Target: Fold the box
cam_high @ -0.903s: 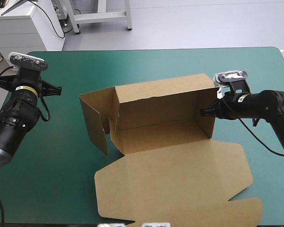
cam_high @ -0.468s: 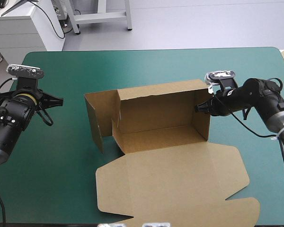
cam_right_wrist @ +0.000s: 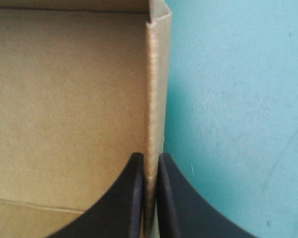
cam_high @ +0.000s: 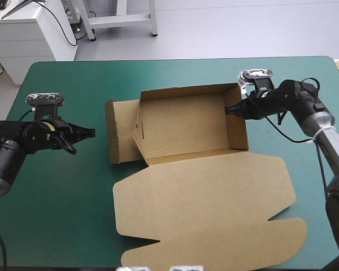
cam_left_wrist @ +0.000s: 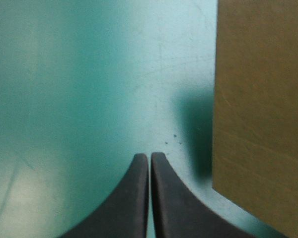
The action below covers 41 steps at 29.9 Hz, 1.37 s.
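Note:
The brown box (cam_high: pixel 181 127) stands on the teal-green cover as an open tray, its walls raised and its wide lid (cam_high: pixel 209 209) flat toward the near edge. My right gripper (cam_high: pixel 230 109) is shut on the top of the tray's right wall (cam_right_wrist: pixel 156 94), one black finger (cam_right_wrist: pixel 134 198) inside and one outside. My left gripper (cam_high: pixel 91 133) hangs shut, well above the cover, a short way left of the box's loose left flap (cam_high: pixel 114 132). That flap (cam_left_wrist: pixel 260 109) shows ahead and beside the fingers (cam_left_wrist: pixel 166 198) in the left wrist view.
A white cabinet (cam_high: pixel 28 34) and a metal frame (cam_high: pixel 118 17) stand beyond the table's far edge. Bare teal-green cover (cam_high: pixel 56 203) lies left of the lid and behind the tray.
The right gripper has pulled the right wall back and left, and the tray's walls now stand squarer. The left gripper has swung down and toward the left flap.

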{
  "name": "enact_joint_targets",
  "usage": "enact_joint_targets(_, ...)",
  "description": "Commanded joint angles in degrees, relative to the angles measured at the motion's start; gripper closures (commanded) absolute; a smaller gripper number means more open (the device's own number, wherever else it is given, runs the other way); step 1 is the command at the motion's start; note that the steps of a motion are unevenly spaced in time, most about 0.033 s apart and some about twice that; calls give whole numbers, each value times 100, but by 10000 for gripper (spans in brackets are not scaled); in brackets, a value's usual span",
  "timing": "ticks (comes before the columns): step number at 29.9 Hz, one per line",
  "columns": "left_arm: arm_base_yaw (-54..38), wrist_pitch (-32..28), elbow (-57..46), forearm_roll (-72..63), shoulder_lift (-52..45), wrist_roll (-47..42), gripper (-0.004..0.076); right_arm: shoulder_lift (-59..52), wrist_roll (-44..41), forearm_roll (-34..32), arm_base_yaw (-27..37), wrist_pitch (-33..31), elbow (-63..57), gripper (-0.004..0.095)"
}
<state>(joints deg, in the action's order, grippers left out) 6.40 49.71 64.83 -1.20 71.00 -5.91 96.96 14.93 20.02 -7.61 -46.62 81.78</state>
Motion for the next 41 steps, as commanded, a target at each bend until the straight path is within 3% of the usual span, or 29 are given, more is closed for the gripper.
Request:
enact_joint_targets(1,-6,-130,184,-484,-174,19,725,187,49,-204,10,-255,31,908)
enact_joint_targets(7,-6,-74,184,-762,-174,19,725,427,49,-218,10,62,31,887)
enact_joint_targets(15,-6,158,184,-1173,-174,-585,725,436,-54,-218,10,288,31,713)
enact_joint_targets(21,-6,635,184,-1516,-174,-1905,725,413,-340,-218,10,238,57,596)
enact_joint_targets(25,-6,906,184,-1516,-174,-2026,724,413,-469,-325,10,-105,398,595)
enact_joint_targets(33,-6,1086,184,-1516,-174,-2040,724,405,-1164,-1304,10,-1418,1785,594)
enact_joint_targets(41,-6,1075,184,-1516,-174,-2040,725,405,-1339,-1366,10,-2274,2536,596)
